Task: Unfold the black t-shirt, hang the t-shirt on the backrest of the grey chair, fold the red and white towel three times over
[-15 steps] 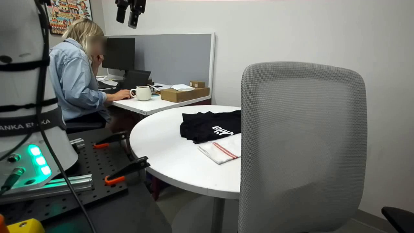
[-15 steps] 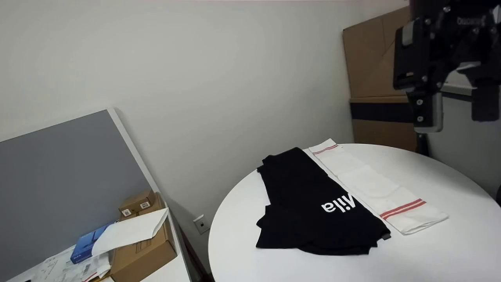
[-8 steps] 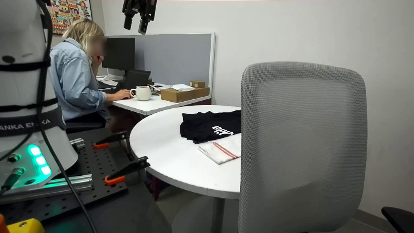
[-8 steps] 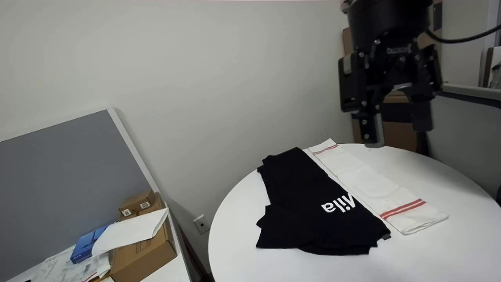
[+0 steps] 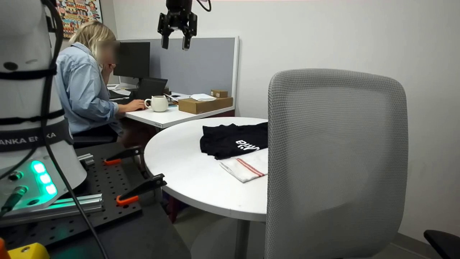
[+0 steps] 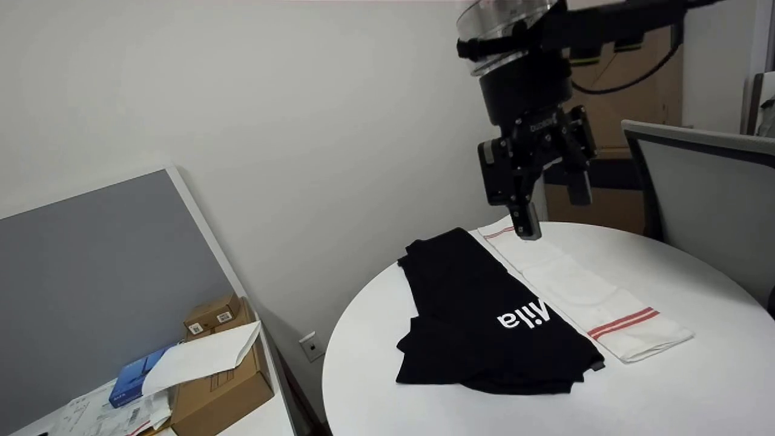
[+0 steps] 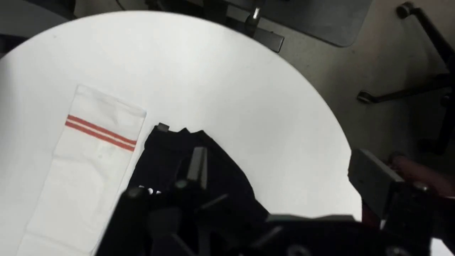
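There are two clamps (image 5: 143, 187), one t-shirt (image 6: 484, 321), one towel (image 6: 584, 290), one grey chair (image 5: 337, 162), one pincer (image 5: 175, 43).

Place read as office | monitor (image 5: 133, 59) and mug (image 5: 160, 104) set on desk (image 5: 163, 118) | desk bordered by grey partition (image 5: 201, 64) | person (image 5: 84, 86) seated at desk | grey mesh chair (image 5: 337, 162) seen well apart from desk

In an exterior view: t-shirt (image 6: 478, 309) & towel (image 6: 572, 281) on counter (image 6: 666, 393), towel just R — both far ends nr back edge — chair (image 6: 714, 197) behind R edge.
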You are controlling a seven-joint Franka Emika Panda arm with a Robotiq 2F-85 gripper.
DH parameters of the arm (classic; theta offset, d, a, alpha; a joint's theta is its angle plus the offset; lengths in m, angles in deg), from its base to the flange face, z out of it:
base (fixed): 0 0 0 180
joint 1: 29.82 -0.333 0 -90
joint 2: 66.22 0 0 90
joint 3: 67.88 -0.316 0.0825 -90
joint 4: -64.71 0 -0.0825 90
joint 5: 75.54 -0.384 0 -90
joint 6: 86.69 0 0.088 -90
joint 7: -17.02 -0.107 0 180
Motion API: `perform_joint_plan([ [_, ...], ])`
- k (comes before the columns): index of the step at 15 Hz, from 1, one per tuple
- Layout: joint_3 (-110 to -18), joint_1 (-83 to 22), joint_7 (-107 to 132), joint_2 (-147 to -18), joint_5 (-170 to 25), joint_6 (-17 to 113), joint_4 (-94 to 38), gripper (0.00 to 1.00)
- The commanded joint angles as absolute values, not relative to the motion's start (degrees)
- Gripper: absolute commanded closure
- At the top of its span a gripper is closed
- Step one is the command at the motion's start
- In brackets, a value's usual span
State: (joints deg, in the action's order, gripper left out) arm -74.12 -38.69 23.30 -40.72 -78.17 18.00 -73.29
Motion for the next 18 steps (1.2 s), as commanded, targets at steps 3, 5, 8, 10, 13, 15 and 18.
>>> perform_joint_plan([
  [3,-75.50,-38.57,25.08,-51.53,-71.38,29.24,-71.44,0.00],
  [5,-76.25,-38.51,24.48,-55.49,-68.21,33.60,-70.88,0.00],
  [8,-77.32,-38.22,22.79,-60.93,-61.07,41.42,-70.16,0.00],
  [10,-77.43,-38.32,22.13,-64.53,-57.50,44.90,-69.08,0.00],
  [13,-77.31,-38.81,21.37,-69.75,-53.95,48.26,-67.15,0.00],
  [15,-77.28,-39.36,21.17,-72.91,-52.76,48.98,-65.72,0.00],
  [18,-77.45,-40.54,21.10,-76.81,-52.25,49.12,-63.73,0.00],
])
